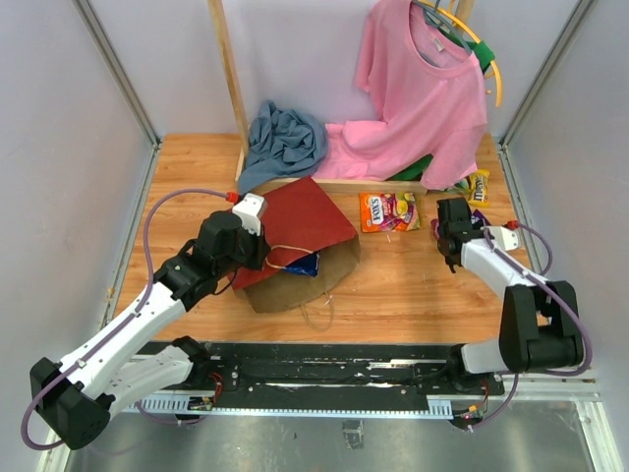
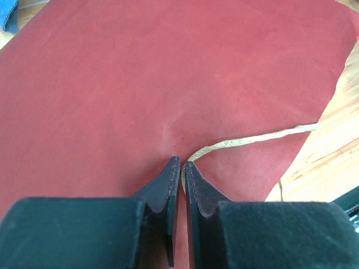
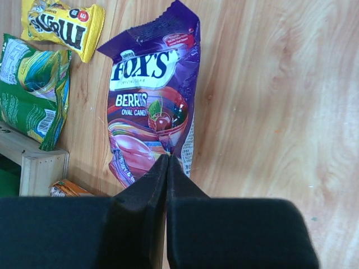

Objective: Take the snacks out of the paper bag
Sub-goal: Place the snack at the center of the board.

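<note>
- Inside the mouth of the tall brown kraft paper bag with dark red outer sides [image 1: 295,221], a glossy flat blue packet [image 1: 303,264] shows. The bag lies on its side on the wooden counter [image 1: 393,285], left of centre, with its opening toward the right arm. This packet looks like the next snack to draw out.
- Out on the counter are a flat orange candy packet [image 1: 389,210] just right of the bag and a glossy purple candy packet [image 3: 151,106] farther right. A small yellow packet [image 3: 61,25] and a green-yellow packet [image 3: 31,89] lie beside the purple one.
- The left gripper [image 2: 180,163] rests on the bag's red upper wall, jaws drawn almost together where the thin twine handle [image 2: 252,137] bends. I cannot tell whether paper or twine is pinched between them.
- The right gripper [image 3: 167,159] has its jaws pressed together at the purple packet's near edge. Whether a corner is caught there I cannot tell.
- To do the step well, the right jaws should part and lift clear of the purple packet before the arm crosses to the bag.
- The left arm should raise the upper wall gently so the mouth gapes. A hard pull would probably drag the light bag.
- The right arm should enter low along the counter and pinch the blue packet's exposed edge. It should then draw straight out, past the loose twine.
- At the back, the pink cotton shirt [image 1: 423,88] and crumpled blue-grey cloth [image 1: 285,138] are well apart from this path.
</note>
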You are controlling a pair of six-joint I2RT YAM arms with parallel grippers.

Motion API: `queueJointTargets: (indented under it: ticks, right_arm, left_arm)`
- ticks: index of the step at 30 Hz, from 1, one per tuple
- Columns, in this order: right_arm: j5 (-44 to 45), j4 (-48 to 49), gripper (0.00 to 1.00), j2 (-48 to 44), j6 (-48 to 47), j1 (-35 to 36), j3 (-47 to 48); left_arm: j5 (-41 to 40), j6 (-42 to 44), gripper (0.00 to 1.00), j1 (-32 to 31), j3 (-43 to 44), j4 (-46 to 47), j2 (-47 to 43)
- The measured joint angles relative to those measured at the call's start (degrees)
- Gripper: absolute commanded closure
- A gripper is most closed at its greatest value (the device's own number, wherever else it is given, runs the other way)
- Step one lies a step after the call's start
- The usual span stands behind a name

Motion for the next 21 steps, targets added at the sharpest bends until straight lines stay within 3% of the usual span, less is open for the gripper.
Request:
queueJointTargets:
  ticks: [4, 5, 6, 8, 9, 12, 15, 18, 21]
  right_arm:
    - [1.2, 0.1, 0.99, 4.2, 2.9, 0.8, 2.3]
    - [1.4, 0.4, 0.94, 5.2, 3.2, 0.8, 2.9]
    - [1.5, 0.7, 0.80, 6.1, 3.3, 0.8, 3.3]
    - [1.5, 2.3, 0.38, 8.0, 3.1, 0.8, 3.9]
    - [1.4, 3.6, 0.26, 8.9, 2.7, 0.8, 4.2]
    - [-0.1, 6.8, 0.11, 10.5, 0.3, 0.8, 4.4]
    - [-1.8, 9.0, 0.08, 9.4, -1.7, 0.8, 3.9]
    - [-2.7, 10.6, 0.21, 4.5, -3.5, 0.9, 0.7]
    - [-2.3, 11.1, 0.28, -1.5, -5.3, 0.8, -2.5]
  left_arm:
    - [0.1, 0.0, 0.87, 0.0, -0.2, 0.0, -0.1]
    - [0.2, 0.0, 0.87, 0.0, -0.2, 0.0, -0.1]
    - [0.2, 0.0, 0.87, 0.0, -0.2, 0.0, -0.1]
    - [0.2, 0.0, 0.87, 0.0, -0.2, 0.0, -0.1]
    - [0.2, 0.0, 0.87, 0.0, -0.2, 0.0, -0.1]
    - [0.3, 0.0, 0.87, 0.0, -0.2, 0.0, -0.1]
    - [0.4, 0.0, 0.87, 0.0, -0.2, 0.0, -0.1]
    - [0.5, 0.0, 0.86, 0.0, -0.2, 0.0, -0.1]
    - [0.7, 0.0, 0.86, 0.0, -0.2, 0.0, -0.1]
